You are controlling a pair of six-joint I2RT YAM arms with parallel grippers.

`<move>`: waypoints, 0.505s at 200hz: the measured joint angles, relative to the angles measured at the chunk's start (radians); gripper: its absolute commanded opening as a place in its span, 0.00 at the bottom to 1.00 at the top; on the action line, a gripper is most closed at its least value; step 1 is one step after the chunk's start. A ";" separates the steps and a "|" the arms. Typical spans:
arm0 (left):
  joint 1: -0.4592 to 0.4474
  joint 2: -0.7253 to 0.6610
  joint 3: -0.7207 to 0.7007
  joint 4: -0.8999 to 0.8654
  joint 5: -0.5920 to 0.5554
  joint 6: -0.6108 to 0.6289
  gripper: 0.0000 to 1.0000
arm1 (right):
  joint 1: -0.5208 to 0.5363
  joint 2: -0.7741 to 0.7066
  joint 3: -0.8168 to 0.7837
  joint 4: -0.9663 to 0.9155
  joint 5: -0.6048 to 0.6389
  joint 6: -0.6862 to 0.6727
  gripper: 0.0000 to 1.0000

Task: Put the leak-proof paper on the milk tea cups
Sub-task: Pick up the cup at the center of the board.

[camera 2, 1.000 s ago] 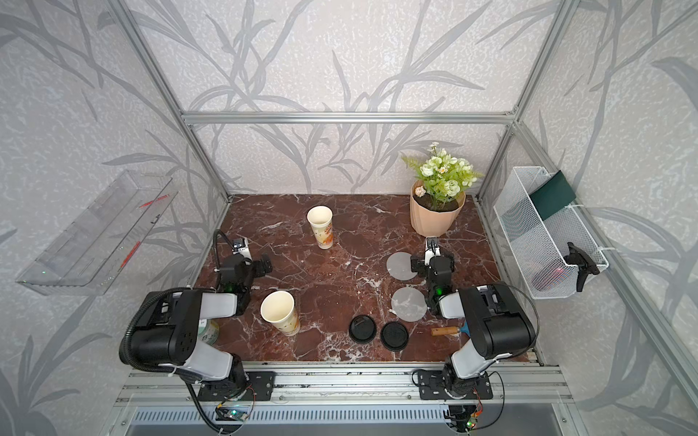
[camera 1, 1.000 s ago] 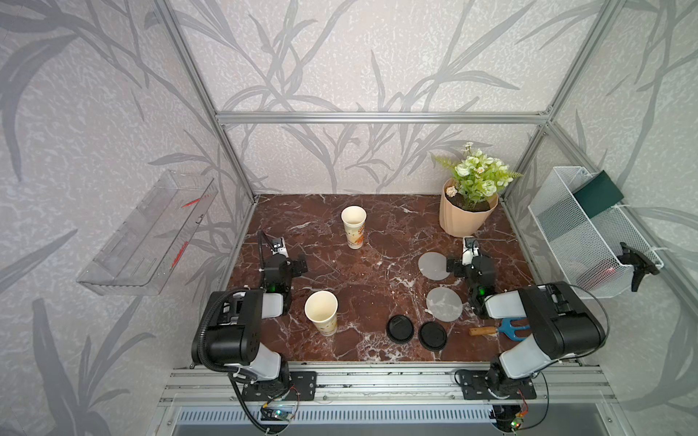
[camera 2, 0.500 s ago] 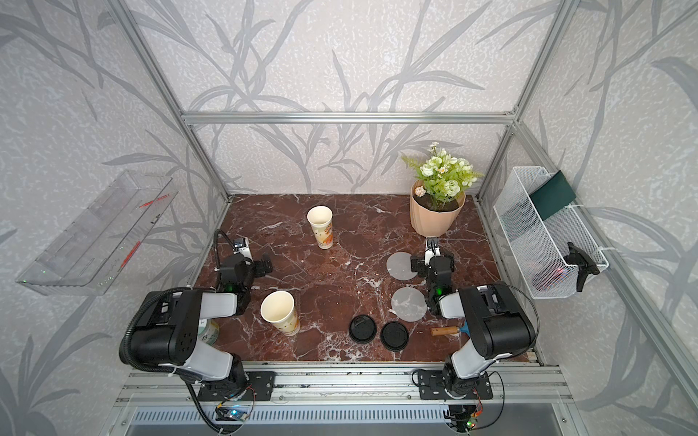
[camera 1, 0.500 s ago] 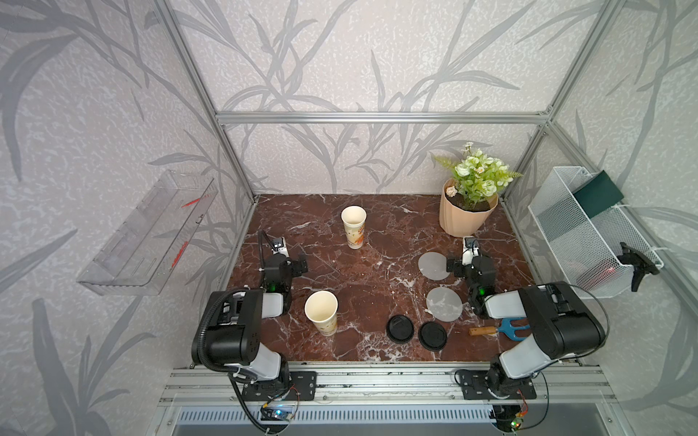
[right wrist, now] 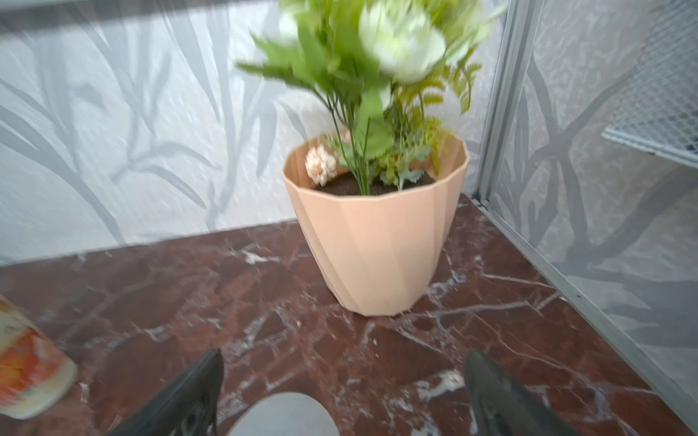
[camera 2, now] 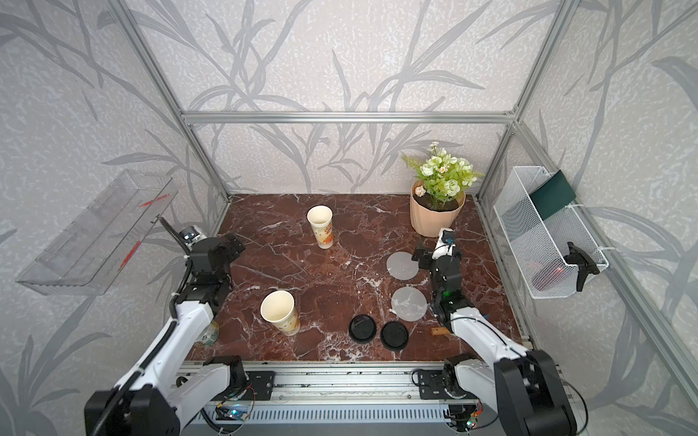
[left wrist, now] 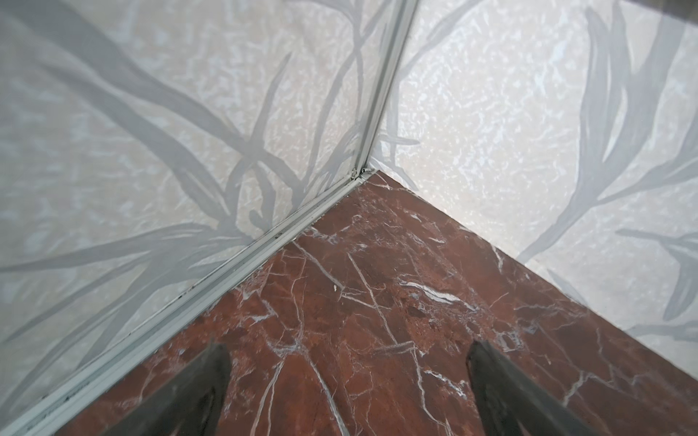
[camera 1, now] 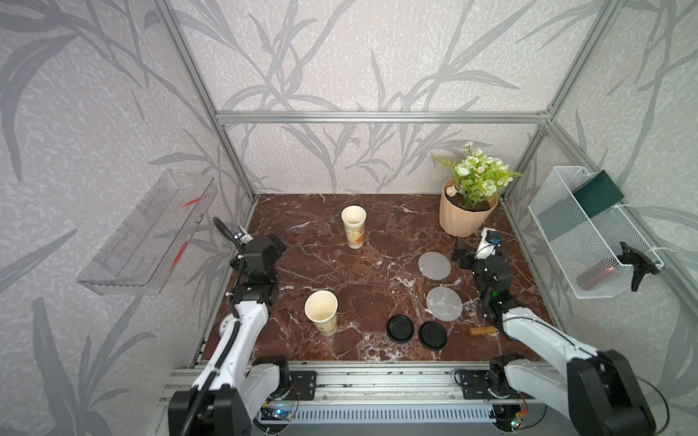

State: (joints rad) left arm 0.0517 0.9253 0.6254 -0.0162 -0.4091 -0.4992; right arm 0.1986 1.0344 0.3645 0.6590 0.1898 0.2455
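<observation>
Two milk tea cups stand upright and uncovered on the marble table, one far [camera 1: 353,226] [camera 2: 320,225] and one near [camera 1: 321,311] [camera 2: 278,311]. Two discs of leak-proof paper lie flat at the right, one farther [camera 1: 434,265] [camera 2: 402,265] and one nearer [camera 1: 444,303] [camera 2: 409,303]. My right gripper [camera 1: 467,255] [right wrist: 344,354] hangs open and empty just right of the farther disc, whose edge [right wrist: 283,415] shows between the fingers. The far cup [right wrist: 26,373] shows at that view's edge. My left gripper [camera 1: 271,246] [left wrist: 347,347] is open and empty over bare marble near the left wall.
Two black lids [camera 1: 401,329] [camera 1: 432,335] lie near the front edge. A peach plant pot [camera 1: 466,215] [right wrist: 374,241] stands at the back right, just beyond my right gripper. A wooden-handled tool [camera 1: 481,331] lies under the right arm. A wire basket [camera 1: 589,234] and a clear shelf [camera 1: 151,234] hang on the side walls.
</observation>
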 measured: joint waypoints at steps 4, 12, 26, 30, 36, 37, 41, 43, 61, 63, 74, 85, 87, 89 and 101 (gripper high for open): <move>0.002 -0.024 -0.011 -0.021 0.004 -0.013 0.99 | -0.006 -0.016 -0.003 -0.004 -0.042 0.018 0.99; 0.004 -0.060 -0.034 -0.053 0.019 -0.032 0.99 | -0.002 -0.030 -0.003 -0.011 -0.119 0.044 0.99; 0.004 -0.106 -0.067 -0.116 0.056 -0.060 0.99 | 0.061 -0.024 -0.003 -0.015 -0.257 0.063 0.99; 0.005 -0.113 -0.071 -0.135 0.069 -0.066 0.99 | 0.093 -0.018 -0.004 -0.014 -0.284 0.056 0.99; 0.006 -0.117 -0.072 -0.162 0.087 -0.078 0.99 | 0.158 -0.007 -0.005 -0.009 -0.323 0.042 0.99; 0.007 -0.117 -0.072 -0.168 0.093 -0.080 0.99 | 0.166 -0.006 -0.005 -0.008 -0.325 0.038 0.99; 0.008 -0.116 -0.072 -0.180 0.107 -0.086 0.99 | 0.228 0.004 -0.007 -0.002 -0.351 0.021 0.99; 0.009 -0.116 -0.072 -0.186 0.116 -0.090 0.99 | 0.248 0.008 -0.007 0.000 -0.352 0.012 0.99; 0.011 -0.097 -0.071 -0.220 0.204 -0.118 0.99 | 0.523 0.085 -0.007 0.048 -0.396 -0.090 0.99; 0.011 -0.094 -0.071 -0.222 0.216 -0.122 0.99 | 0.544 0.094 -0.007 0.057 -0.403 -0.094 0.99; 0.011 -0.082 -0.071 -0.227 0.271 -0.136 0.99 | 0.661 0.165 -0.008 0.119 -0.426 -0.144 0.99; 0.012 -0.081 -0.071 -0.232 0.321 -0.149 0.99 | 0.733 0.245 -0.013 0.205 -0.434 -0.176 0.99; 0.012 -0.082 -0.071 -0.234 0.330 -0.151 0.99 | 0.743 0.262 -0.013 0.223 -0.436 -0.182 0.99; 0.012 -0.084 -0.071 -0.235 0.338 -0.153 0.99 | 0.756 0.281 -0.014 0.245 -0.439 -0.186 0.99; 0.013 -0.095 -0.071 -0.243 0.375 -0.163 0.99 | 0.810 0.373 -0.018 0.347 -0.443 -0.206 0.99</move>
State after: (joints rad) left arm 0.0650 0.8299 0.5541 -0.2588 -0.0341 -0.6621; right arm 1.0088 1.4078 0.3462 1.0061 -0.2535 0.0399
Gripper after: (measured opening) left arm 0.991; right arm 0.991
